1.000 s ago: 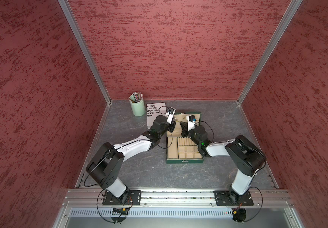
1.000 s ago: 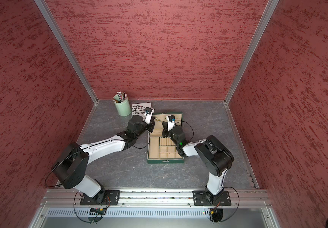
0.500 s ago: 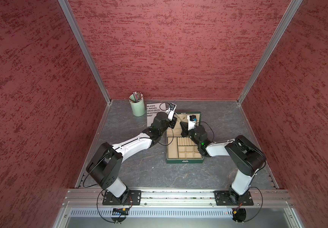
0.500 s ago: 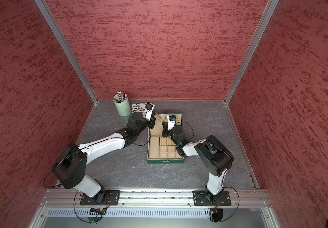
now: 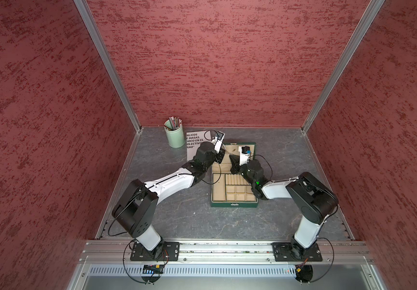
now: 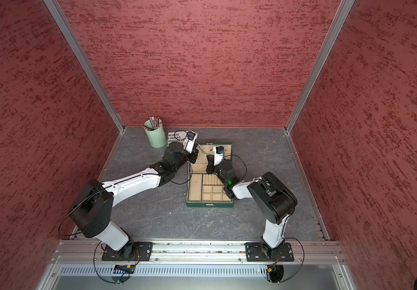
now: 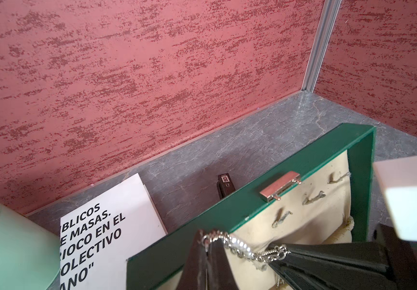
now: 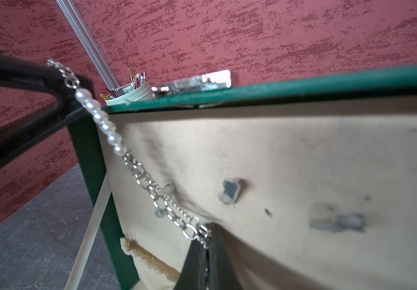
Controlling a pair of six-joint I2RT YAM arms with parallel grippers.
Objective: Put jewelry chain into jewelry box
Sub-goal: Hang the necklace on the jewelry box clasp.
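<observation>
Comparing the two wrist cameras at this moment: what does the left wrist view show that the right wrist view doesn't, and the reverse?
Only the left wrist view: the white booklet with black lettering and a small black object behind the box. Only the right wrist view: the pencils standing in the cup and a pale ribbon at the lid's side. Both: the chain strung between the left gripper and the right gripper, each shut on an end, before the box's beige-lined lid; also its metal clasp and the cup.

Left pincer (image 7: 205,241) slightly higher, farther back
</observation>
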